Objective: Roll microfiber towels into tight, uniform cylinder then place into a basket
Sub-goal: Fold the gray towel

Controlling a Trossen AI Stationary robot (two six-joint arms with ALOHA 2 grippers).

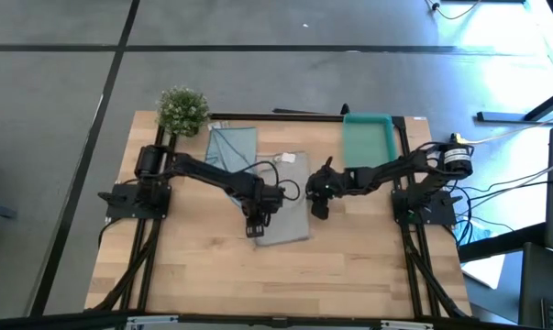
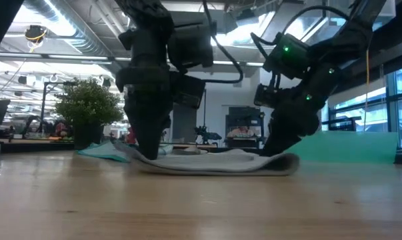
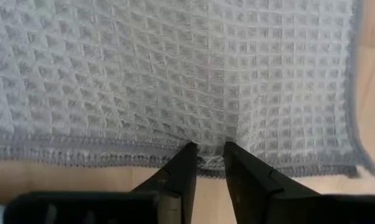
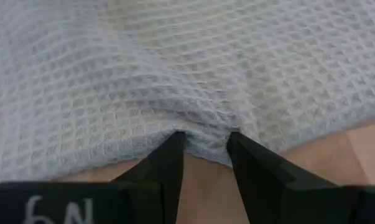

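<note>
The pale grey waffle-weave towel lies flat on the table's middle. Its far left part overlaps the light blue towel, which lies spread behind it. My left gripper points down at the grey towel's left edge near the near corner, part open at the hem. My right gripper slants down at the towel's right edge, part open around a bunch of cloth. The teal basket stands at the far right of the table. My left gripper holds its two fingertips part open at the grey towel's hemmed left edge, close to the near corner. It comes from above, pointing steeply down. The towel lies flat on the table, slack. My right gripper holds its two fingers part open at the grey towel's right edge; the cloth bulges up in a small bunch between them. The fingers slant down from the table's right. One layer or several, I cannot tell. The towel rests on the table.
A small bushy green plant stands at the far left corner. Bare wood stretches from the towel to the table's near edge. A black frame rail runs along the far edge.
</note>
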